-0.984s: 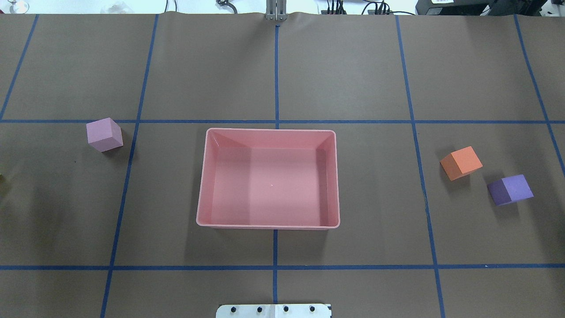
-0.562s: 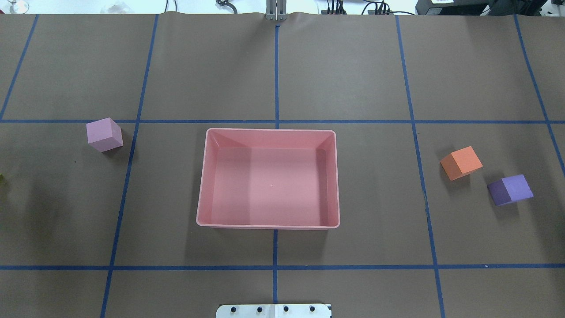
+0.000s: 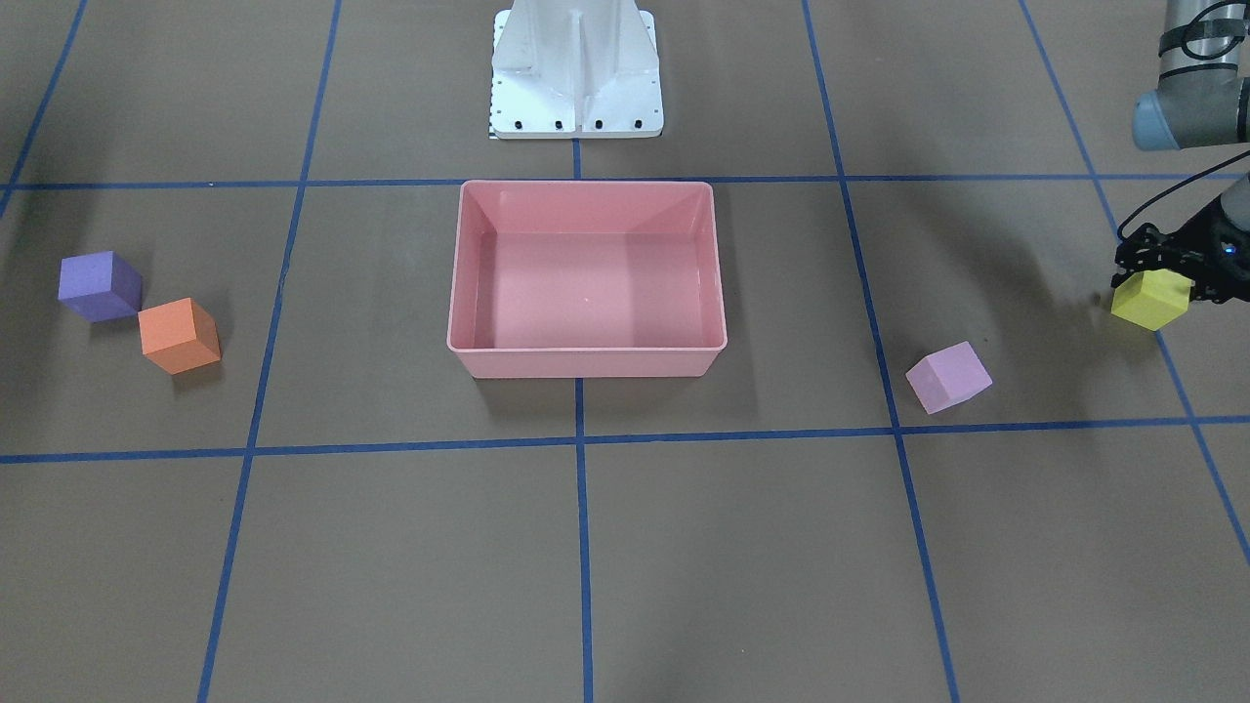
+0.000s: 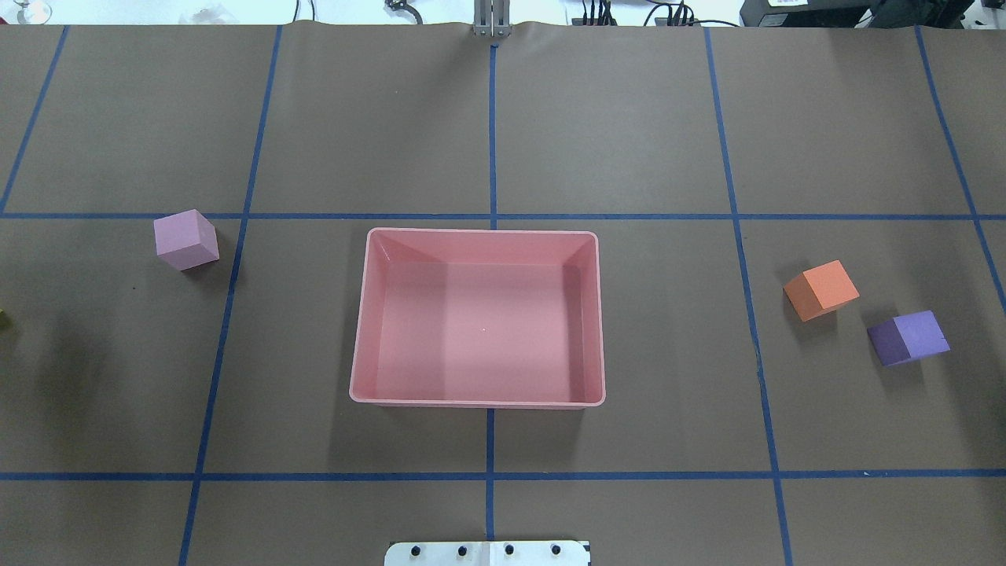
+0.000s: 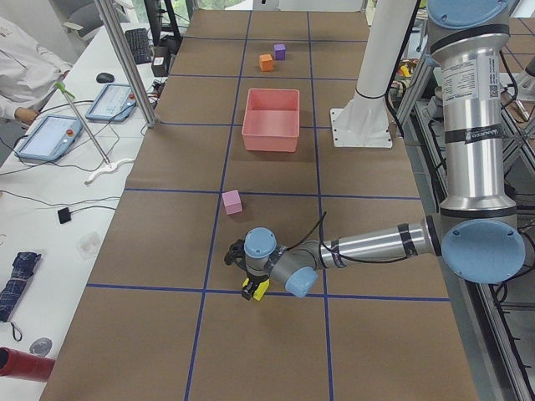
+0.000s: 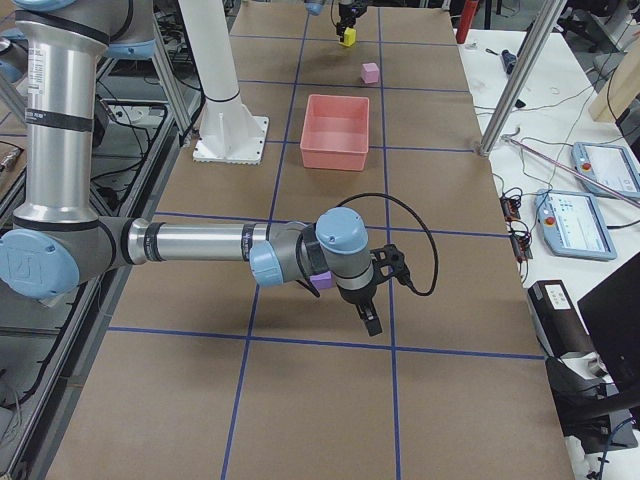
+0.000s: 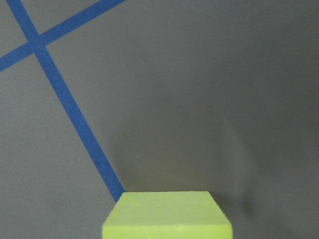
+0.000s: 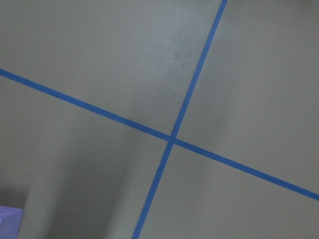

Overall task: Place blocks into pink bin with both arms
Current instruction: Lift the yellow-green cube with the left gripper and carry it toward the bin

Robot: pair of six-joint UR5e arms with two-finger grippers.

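Note:
The pink bin (image 3: 586, 366) (image 4: 361, 314) stands empty at the table's middle. My left gripper (image 3: 1162, 278) (image 5: 251, 282) is closing around the yellow block (image 3: 1152, 299) (image 7: 167, 215) on the table, far to the bin's left. The pale pink block (image 4: 185, 240) (image 3: 947, 376) lies between the yellow block and the bin. The orange block (image 4: 821, 290) and the purple block (image 4: 909, 337) lie to the bin's right. My right gripper (image 6: 368, 318) hovers beside the purple block (image 6: 320, 281); it is wide open.
The white metal base (image 3: 576, 68) (image 4: 487, 553) stands behind the bin on the robot's side. Blue tape lines grid the brown table cover. A side bench with tablets (image 5: 50, 134) and metal posts (image 5: 125, 58) runs along the far edge.
The blocks and the bin have not moved. The dark shadow at the overhead view's left edge has drifted slightly toward that edge.

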